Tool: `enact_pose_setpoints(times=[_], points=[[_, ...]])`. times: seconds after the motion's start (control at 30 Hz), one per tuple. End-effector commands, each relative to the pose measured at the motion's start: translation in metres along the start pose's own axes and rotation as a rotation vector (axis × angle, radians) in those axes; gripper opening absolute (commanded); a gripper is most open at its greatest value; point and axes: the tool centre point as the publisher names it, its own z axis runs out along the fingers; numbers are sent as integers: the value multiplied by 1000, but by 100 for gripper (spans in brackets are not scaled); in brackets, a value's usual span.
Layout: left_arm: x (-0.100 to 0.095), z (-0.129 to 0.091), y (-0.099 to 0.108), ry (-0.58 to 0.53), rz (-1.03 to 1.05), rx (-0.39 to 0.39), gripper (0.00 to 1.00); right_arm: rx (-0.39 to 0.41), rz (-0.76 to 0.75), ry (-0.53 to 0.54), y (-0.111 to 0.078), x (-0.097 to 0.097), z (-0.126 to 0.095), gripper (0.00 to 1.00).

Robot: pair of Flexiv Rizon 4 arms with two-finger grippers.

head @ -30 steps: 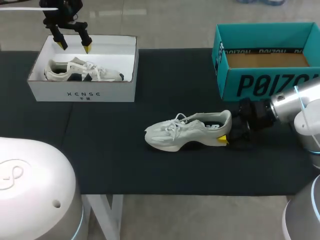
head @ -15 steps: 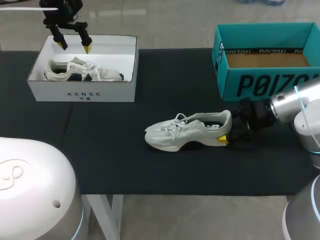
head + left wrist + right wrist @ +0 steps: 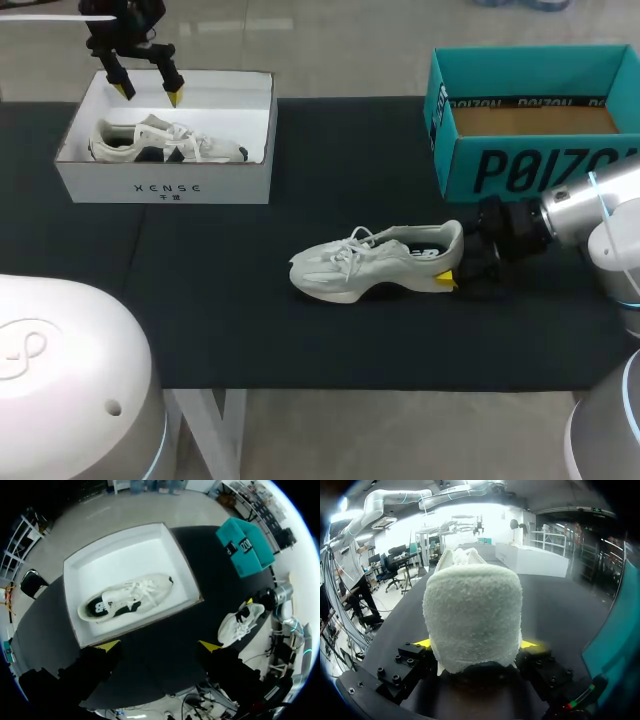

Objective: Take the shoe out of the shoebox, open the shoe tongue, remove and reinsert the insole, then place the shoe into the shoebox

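Note:
A white sneaker stands upright on the black table, toe to the left. My right gripper is at its heel, one yellow tip showing on the near side. In the right wrist view the fuzzy heel fills the gap of the right gripper, and both fingers press on it. A second white sneaker lies in the white shoebox at the back left. My left gripper hangs open above that box's far edge; from its wrist the left gripper looks down on the boxed sneaker.
An open teal shoebox with a brown cardboard floor stands at the back right, just behind my right arm. The black table cloth runs between the two boxes. A white rounded robot part fills the near left corner.

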Motion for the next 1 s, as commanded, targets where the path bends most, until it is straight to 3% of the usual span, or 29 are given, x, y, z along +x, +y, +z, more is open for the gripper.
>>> enact_pose_setpoints(times=[0.03,0.43,0.5,0.6,0.8,1.0], points=[[0,0,0,0,0,0,100,4,1,-1,-4,1,2,0],[0,0,0,0,0,0,100,4,1,-1,-4,1,2,0],[16,-7,6,-21,-39,20,100,4,1,-1,-4,1,2,0],[39,-12,12,-140,-135,64,100,4,1,-1,-4,1,2,0],[77,-23,14,-231,-184,164,100,4,1,-1,-4,1,2,0],[102,-20,20,-169,-205,127,100,4,1,-1,-4,1,2,0]])
